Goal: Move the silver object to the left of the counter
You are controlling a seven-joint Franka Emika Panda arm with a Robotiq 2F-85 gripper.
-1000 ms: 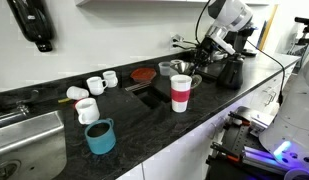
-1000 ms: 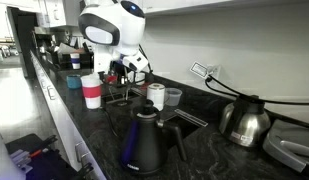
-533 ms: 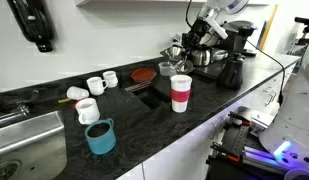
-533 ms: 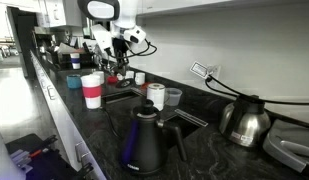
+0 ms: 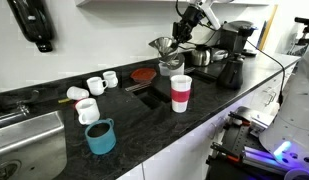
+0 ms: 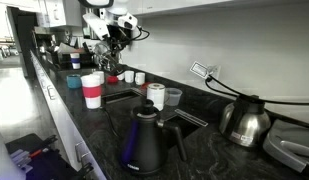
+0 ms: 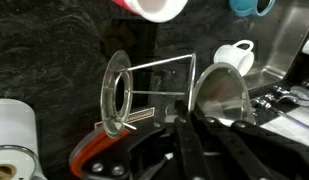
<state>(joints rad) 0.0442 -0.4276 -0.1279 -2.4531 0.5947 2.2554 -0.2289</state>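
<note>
Since the earlier frames the gripper (image 5: 175,40) has risen from beside the paper cup (image 5: 181,92), carrying the silver object (image 5: 162,46) with it. Pinched in the gripper, the object hangs clear of the desk (image 5: 144,128), above and behind the paper cup. It is a shiny metal cone, wide at the rim and narrow at the base. An exterior view gives its outline against the wall; the wrist view instead gives its mirror-like side, close up, and a white mug (image 7: 234,52) beyond it.
</note>
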